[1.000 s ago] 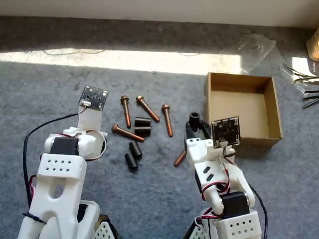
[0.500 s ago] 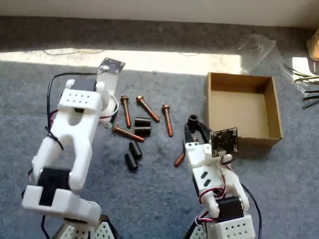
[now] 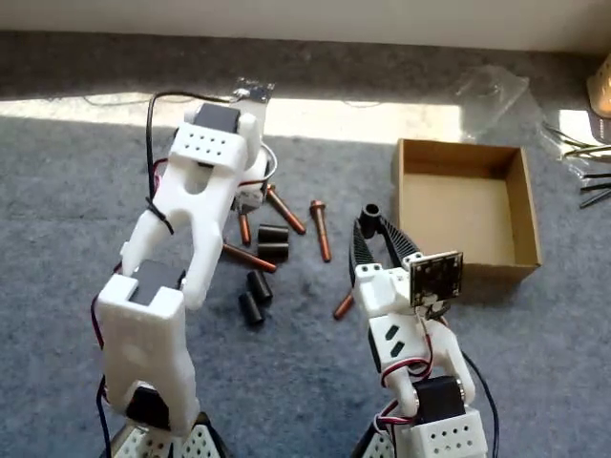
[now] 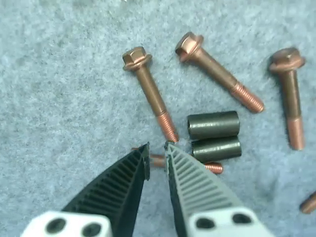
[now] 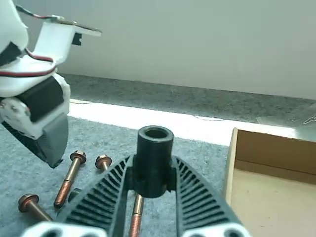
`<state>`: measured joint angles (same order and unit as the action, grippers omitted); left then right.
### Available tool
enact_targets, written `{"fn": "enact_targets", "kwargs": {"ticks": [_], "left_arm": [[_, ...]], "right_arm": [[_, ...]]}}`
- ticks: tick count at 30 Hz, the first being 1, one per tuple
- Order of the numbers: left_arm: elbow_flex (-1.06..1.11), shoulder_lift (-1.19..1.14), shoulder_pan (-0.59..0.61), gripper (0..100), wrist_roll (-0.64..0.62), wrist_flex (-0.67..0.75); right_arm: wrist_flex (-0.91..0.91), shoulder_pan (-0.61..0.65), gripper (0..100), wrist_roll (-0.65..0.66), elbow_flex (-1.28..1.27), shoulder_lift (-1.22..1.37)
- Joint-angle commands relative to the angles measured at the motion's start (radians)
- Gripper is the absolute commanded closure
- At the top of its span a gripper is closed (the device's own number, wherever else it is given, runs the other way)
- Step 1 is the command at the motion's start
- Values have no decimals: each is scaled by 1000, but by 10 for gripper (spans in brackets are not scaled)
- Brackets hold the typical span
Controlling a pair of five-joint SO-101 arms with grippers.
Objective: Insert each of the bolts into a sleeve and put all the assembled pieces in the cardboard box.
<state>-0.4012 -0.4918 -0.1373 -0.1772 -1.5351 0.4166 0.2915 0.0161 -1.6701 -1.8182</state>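
Copper bolts [image 4: 150,94] and black sleeves [image 4: 213,124] strewn on grey surface [image 3: 535,363].

At left hand [image 4: 157,146]: fingers a narrow slit apart, nothing between them, tips down over the pile. Just past the tips, thread end of one bolt. Under the tips, a hidden bolt [image 4: 213,168], only its thread end poking out. Just beside one fingertip, a sleeve pair [image 4: 216,148] lying side by side, touching. Farther out, two outer bolts [image 4: 217,74], heads away from the hand.

At right hand [image 5: 151,163]: fingers clamped on a held sleeve [image 5: 154,148], upright, bore open at the top, standing proud of the fingertips. Beyond this hand and off to one side, box [image 5: 266,148], near but apart. Directly beneath the fingers, a lone bolt [image 5: 134,217] on the surface.

Between the two hands, loose sleeves [image 3: 254,296], staggered.
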Motion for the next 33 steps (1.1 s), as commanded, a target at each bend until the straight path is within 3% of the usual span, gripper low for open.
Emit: {"fn": "enact_targets", "kwargs": {"ticks": [1, 16, 33], "left_arm": [[-136, -51, -16, 933, -66, -12], [-375, -314, 2, 933, -126, -12], [-403, -337, 56, 933, -123, -8]], "right_arm": [[-36, -13, 989, -2, -130, -16], [-36, -13, 989, -2, -127, -16], [-35, -10, 989, 66, -127, -16]]}}
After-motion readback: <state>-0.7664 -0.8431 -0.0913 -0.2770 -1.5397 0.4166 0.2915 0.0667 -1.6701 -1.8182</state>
